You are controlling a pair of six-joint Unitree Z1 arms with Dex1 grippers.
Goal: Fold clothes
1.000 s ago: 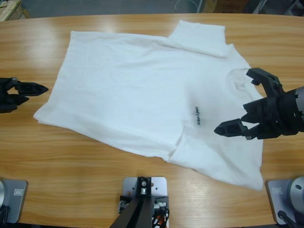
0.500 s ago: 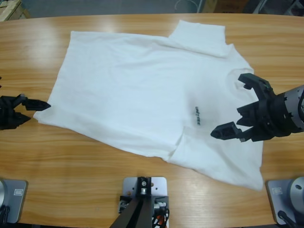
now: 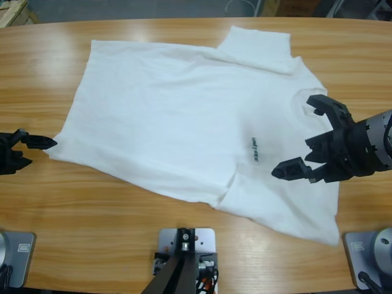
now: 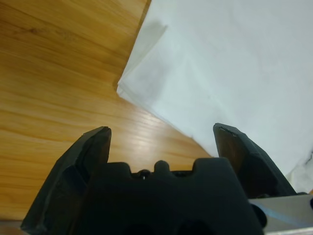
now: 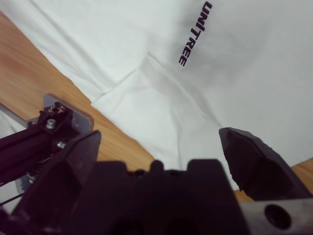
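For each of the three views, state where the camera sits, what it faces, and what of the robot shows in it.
High view: fixed above the table, looking down on the white T-shirt; both hands show, left hand and right hand.
Left wrist view: on the left arm, facing the shirt's hem corner; its open black jaws show.
Right wrist view: on the right arm, facing the chest text; its open jaws show.
Shared: every view shows the T-shirt and the wooden table.

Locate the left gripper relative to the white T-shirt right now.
In the high view, the left gripper sits open at the table's left edge, just off the plain white cotton T-shirt's lower-left hem corner, over bare wooden table.
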